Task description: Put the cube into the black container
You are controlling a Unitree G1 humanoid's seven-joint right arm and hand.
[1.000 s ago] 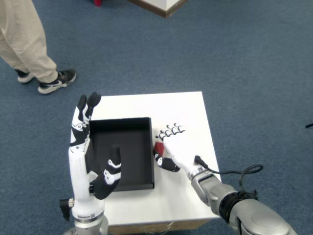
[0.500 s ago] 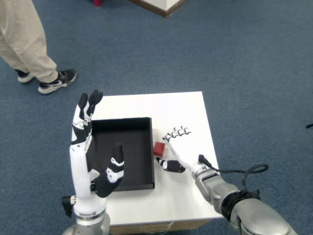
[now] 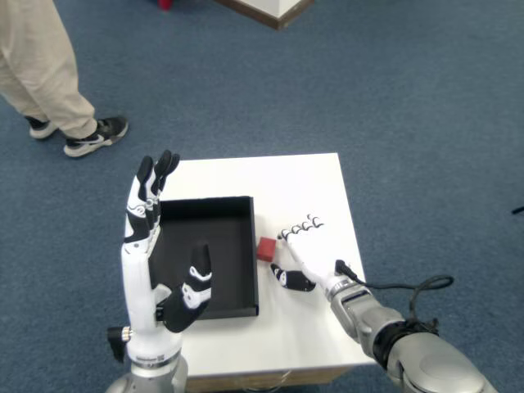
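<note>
A small red cube (image 3: 266, 249) rests on the white table (image 3: 286, 184), just right of the black container's (image 3: 205, 266) right wall. My right hand (image 3: 304, 250) lies low over the table to the cube's right, fingers spread and thumb pointing left below the cube. It holds nothing, and a small gap separates it from the cube. The shallow black container stands open with nothing visible inside. My left hand (image 3: 155, 246) is raised upright over the container's left side, palm open.
The small white table stands on blue carpet, its right edge close to my right wrist. A person's legs and shoes (image 3: 57, 90) are at the far left. A black cable (image 3: 409, 288) trails from my right forearm.
My right hand has drawn back to the right, away from the cube, which it covered a second ago. The cube now lies fully exposed. My left hand shifted slightly right.
</note>
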